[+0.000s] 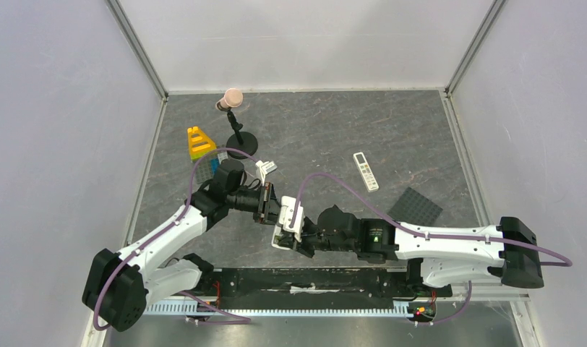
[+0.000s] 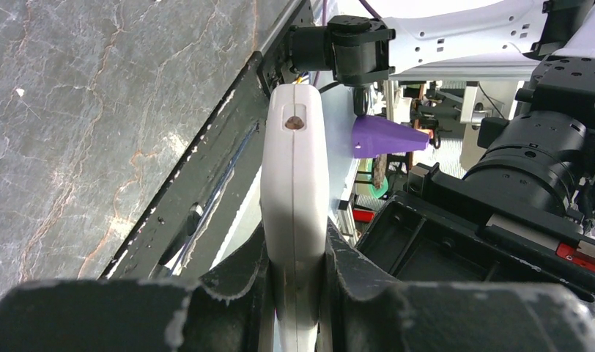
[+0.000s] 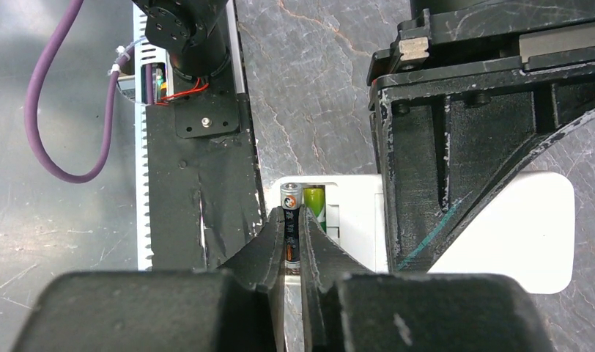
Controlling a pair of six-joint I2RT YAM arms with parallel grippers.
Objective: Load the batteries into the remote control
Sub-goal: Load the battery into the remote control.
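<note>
My left gripper [image 1: 271, 207] is shut on the remote control [image 2: 294, 169], a white body seen edge-on between its fingers [image 2: 353, 264]. In the right wrist view the remote control [image 3: 514, 227] shows its plain white back and an open battery compartment. A green battery [image 3: 314, 203] lies in that compartment. My right gripper [image 3: 292, 221] is shut on a dark battery [image 3: 291, 209], whose top end sits at the compartment beside the green one. In the top view the two grippers meet over the remote control [image 1: 282, 240] near the table's front middle, and my right gripper [image 1: 296, 235] covers the batteries.
A longer, slim white remote [image 1: 365, 170] lies mid-right, with a black studded plate [image 1: 416, 207] near it. At the back left stand a yellow block [image 1: 199, 142] and a small stand on a round black base [image 1: 241, 140]. The black front rail [image 3: 199, 198] runs close under the grippers.
</note>
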